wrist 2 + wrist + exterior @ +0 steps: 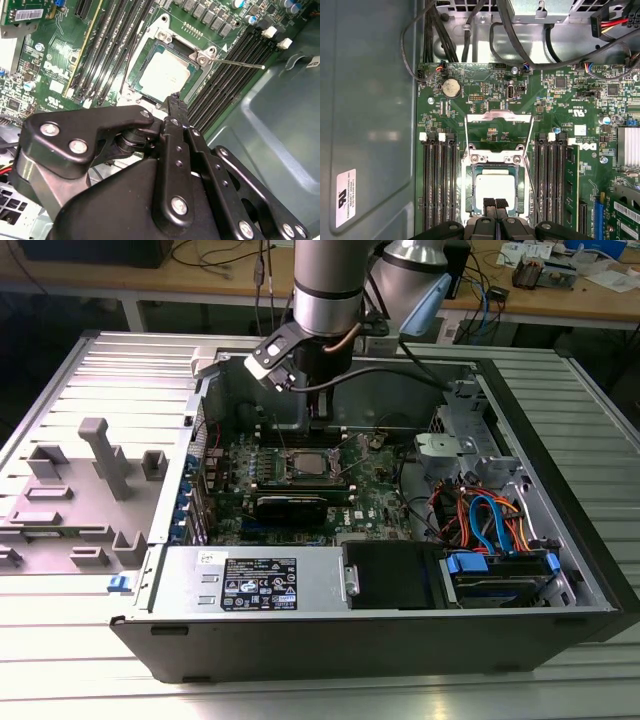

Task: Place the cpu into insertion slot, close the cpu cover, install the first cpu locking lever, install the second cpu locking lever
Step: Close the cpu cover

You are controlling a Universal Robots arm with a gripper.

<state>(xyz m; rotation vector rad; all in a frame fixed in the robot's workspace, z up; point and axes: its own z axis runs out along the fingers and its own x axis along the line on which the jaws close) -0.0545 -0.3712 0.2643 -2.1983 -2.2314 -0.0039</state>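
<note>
A big metal worktop [100,680] with long ridges is carrying an open computer case [300,650]. The case is lying on its side with its inside facing up. A grey rack [108,455] is sitting on the worktop just beside the case, on the exterior view's left. The silver arm [328,285] is reaching down into the case from above. A power box [255,580] with a label is lying along the near wall of the case.

A green board [485,95] is covering the floor of the case. The black end effector [495,202] is hanging low over the board, right above the slot [495,159]. Its two fingertips [490,203] are pressing together and nothing is showing between them. I cannot tell if they are touching anything below.

Long black memory slots [437,180] are running along both sides of the slot. The cover [497,116] is standing open, flipped back just beside the slot, and the green board is showing through its big square hole. The cpu [495,185] is sitting flat in the slot with its silver top facing up. In the second wrist view, a thin lever [240,64] is sticking out from one corner of the slot, over the memory slots.
</note>
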